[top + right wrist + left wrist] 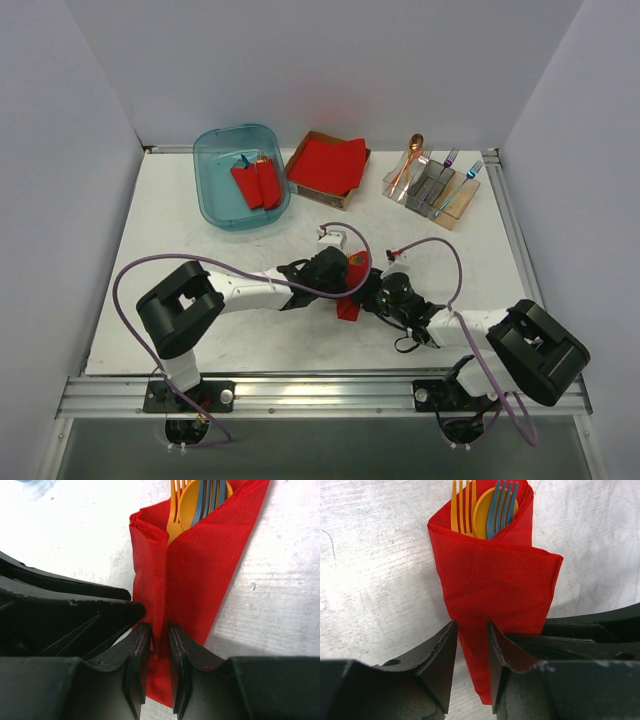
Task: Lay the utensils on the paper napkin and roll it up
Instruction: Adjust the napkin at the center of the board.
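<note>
Right gripper (159,630) pinches paper napkin (495,590) (left gripper (472,630) slightly parted astride it); blue bin (203,170), cutlery rack (430,190) behind; white table (180,230)

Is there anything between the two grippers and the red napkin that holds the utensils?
Nothing visible stands between them. The paper napkin, wrapped around the utensils, already lies between the fingers of the left gripper and of the right gripper.

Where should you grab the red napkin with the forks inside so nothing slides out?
Probably across the wide middle of the paper napkin, where its flaps overlap, coming down from above with one finger on each side. It lies flat, its bottom narrows to a blunt end, and the utensils poke out the open top, so the middle should pin them.
</note>
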`<state>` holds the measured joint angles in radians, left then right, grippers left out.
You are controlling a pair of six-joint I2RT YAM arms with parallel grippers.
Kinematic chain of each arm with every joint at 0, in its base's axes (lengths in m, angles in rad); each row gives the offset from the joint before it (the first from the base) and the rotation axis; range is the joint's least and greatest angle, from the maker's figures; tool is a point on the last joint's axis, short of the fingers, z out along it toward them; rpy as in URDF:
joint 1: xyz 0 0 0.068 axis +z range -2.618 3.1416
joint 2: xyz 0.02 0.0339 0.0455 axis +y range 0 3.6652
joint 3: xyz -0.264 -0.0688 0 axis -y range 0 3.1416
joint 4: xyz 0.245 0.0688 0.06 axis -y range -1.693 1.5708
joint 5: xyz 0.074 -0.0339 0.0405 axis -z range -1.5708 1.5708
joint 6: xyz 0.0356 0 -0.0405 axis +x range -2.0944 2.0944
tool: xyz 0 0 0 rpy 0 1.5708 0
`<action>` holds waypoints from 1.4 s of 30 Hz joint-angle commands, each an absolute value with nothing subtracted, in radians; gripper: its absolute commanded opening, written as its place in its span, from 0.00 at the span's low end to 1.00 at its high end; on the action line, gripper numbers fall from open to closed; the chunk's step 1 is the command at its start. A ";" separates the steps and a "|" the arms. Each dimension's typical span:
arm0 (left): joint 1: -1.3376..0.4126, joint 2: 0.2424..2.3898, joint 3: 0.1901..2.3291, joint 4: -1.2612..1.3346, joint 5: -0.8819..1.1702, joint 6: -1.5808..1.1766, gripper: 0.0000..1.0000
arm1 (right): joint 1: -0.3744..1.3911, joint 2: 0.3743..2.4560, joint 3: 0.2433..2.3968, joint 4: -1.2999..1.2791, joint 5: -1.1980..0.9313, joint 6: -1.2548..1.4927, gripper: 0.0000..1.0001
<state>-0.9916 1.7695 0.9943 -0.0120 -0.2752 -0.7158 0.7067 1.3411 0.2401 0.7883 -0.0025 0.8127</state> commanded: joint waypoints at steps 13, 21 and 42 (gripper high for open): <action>-1.015 1.779 1.009 0.031 -0.287 -0.681 0.38 | 0.615 1.235 0.308 0.677 -0.023 0.753 0.38; -1.020 1.772 1.009 0.029 -0.293 -0.675 0.38 | 0.577 1.295 0.368 0.673 -0.054 0.724 0.43; -1.046 1.645 0.930 0.035 -0.340 -0.646 0.52 | 0.551 1.318 0.391 0.666 -0.061 0.726 0.00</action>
<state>-1.0340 1.7382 0.9665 -0.0029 -0.3107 -0.6659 0.5568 1.3205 0.3622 0.6617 -0.0608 0.7311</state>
